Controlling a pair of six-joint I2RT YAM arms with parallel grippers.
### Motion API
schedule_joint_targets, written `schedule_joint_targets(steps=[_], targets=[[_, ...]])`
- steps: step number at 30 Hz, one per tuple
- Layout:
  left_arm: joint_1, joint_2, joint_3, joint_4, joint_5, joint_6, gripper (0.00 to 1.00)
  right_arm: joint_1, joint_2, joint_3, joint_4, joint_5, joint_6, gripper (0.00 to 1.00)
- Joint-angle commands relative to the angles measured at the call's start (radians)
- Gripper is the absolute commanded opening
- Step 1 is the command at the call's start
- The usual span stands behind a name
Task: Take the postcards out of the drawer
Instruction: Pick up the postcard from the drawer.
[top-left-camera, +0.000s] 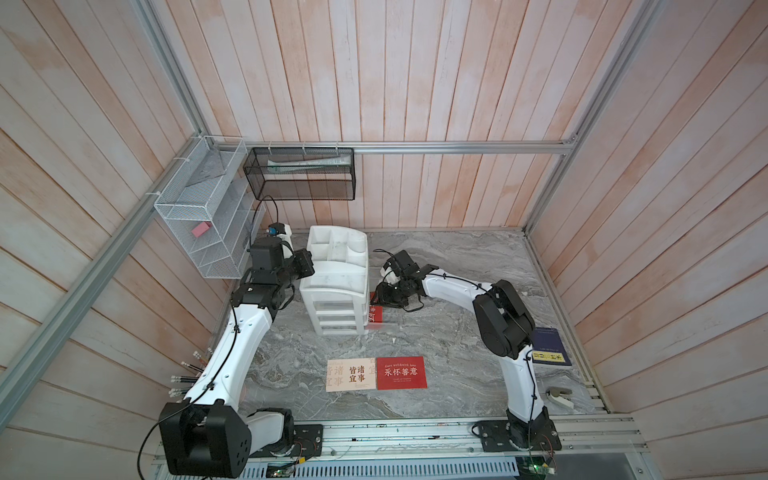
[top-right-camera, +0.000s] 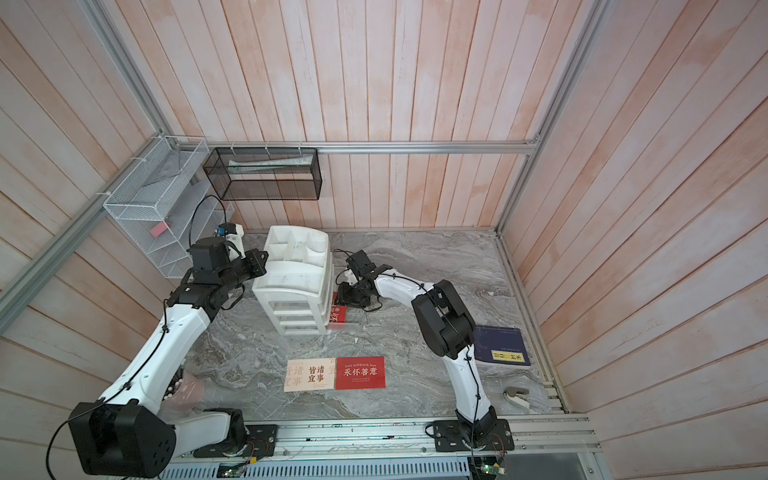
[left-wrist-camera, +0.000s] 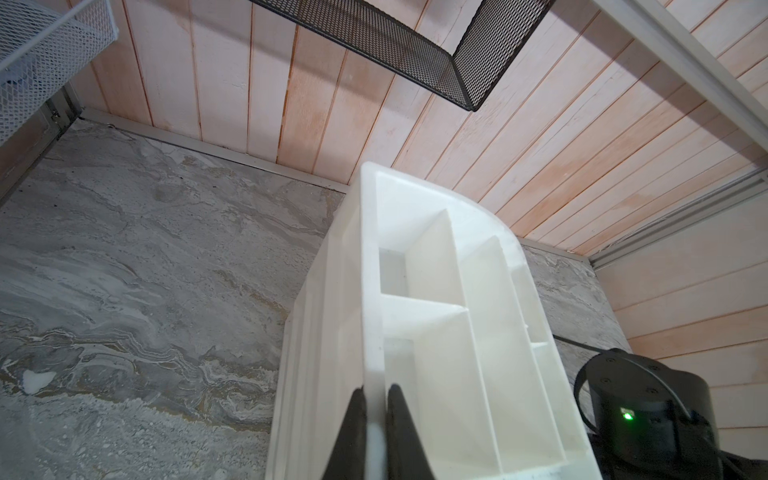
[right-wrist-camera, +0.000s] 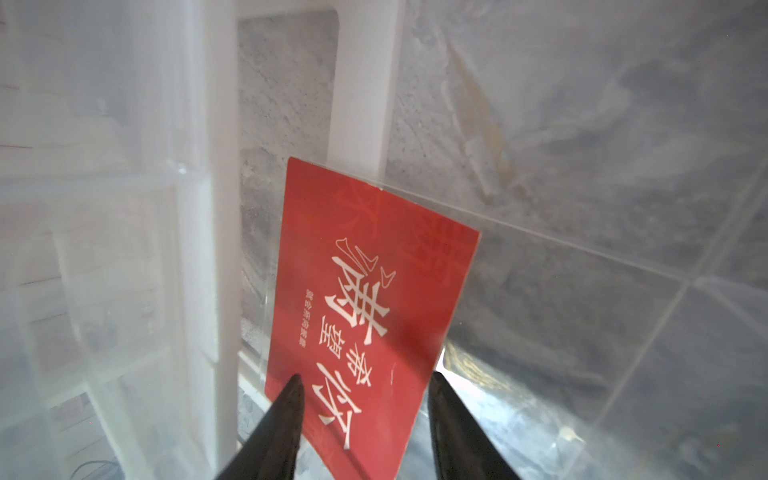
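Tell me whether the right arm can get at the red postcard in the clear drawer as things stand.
Probably yes: the right gripper is at the red postcard, jaws open astride its near edge, nothing between. The left gripper, shut on the white organiser wall, is on the opposite side.

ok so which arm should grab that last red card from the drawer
Right. The right claw sits open over the red card in the clear drawer, one finger on each side. The left claw is shut on the rim of the white drawer unit, seemingly steadying it.

Two red postcards (top-left-camera: 401, 372), one cream postcard (top-left-camera: 351, 375), one booklet (top-left-camera: 552, 343)
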Motion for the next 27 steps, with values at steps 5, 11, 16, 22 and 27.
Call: schedule_joint_targets(steps=[5,11,16,22,27], targets=[[0.001,0.015,-0.03,-0.088,-0.02,0.064,0.0,-0.017,-0.034,-0.052,0.026,-0.041,0.004,0.47],[0.001,0.014,-0.025,-0.091,-0.02,0.061,0.0,-0.017,-0.017,-0.006,-0.086,0.078,-0.003,0.48],[0.001,0.019,-0.029,-0.088,-0.016,0.062,0.0,-0.008,0.029,0.068,-0.202,0.165,-0.02,0.5],[0.002,0.017,-0.022,-0.095,-0.016,0.066,0.0,0.005,0.083,0.119,-0.236,0.158,-0.032,0.5],[0.001,0.017,-0.022,-0.097,-0.018,0.067,0.0,0.011,0.12,0.168,-0.262,0.149,-0.046,0.5]])
